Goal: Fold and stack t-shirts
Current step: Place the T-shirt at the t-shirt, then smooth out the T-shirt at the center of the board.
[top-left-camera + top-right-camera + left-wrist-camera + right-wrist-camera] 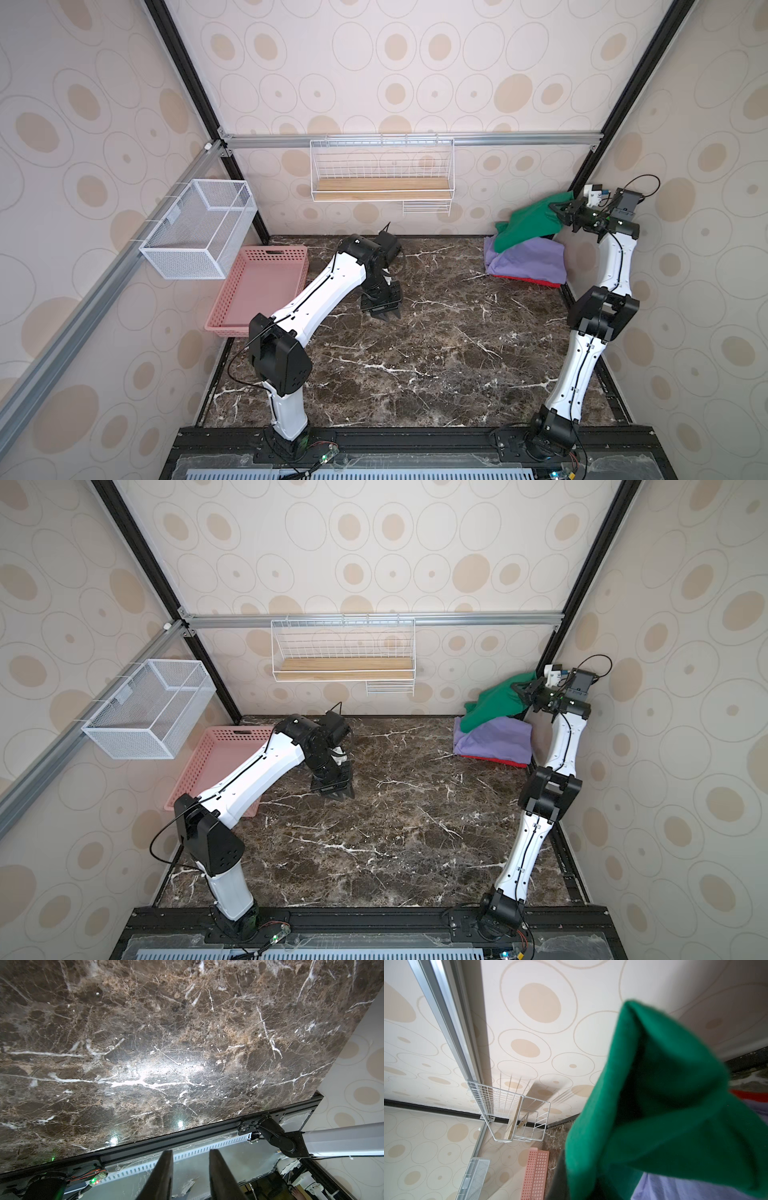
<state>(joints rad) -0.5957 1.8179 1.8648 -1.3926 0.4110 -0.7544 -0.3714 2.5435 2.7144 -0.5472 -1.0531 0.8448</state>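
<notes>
Three t-shirts are piled in the far right corner of the table in both top views. The green t-shirt point(528, 224) point(494, 706) is on top, the lavender one point(528, 262) point(494, 742) is under it, and a red one point(536, 283) shows only as an edge at the bottom. My right gripper point(559, 210) point(521, 688) is shut on the green t-shirt's upper edge and holds it raised near the wall. In the right wrist view the green cloth point(664, 1115) hides the jaws. My left gripper point(384, 316) point(191, 1152) hangs open over the middle of the table, with nothing between its fingers.
A pink perforated basket point(270, 249) lies at the table's left side, behind the left arm. A white mesh box point(195, 232) hangs on the left wall. A wire shelf with a wooden board point(382, 193) hangs on the back wall. The dark marble tabletop point(436, 353) lies between the arms.
</notes>
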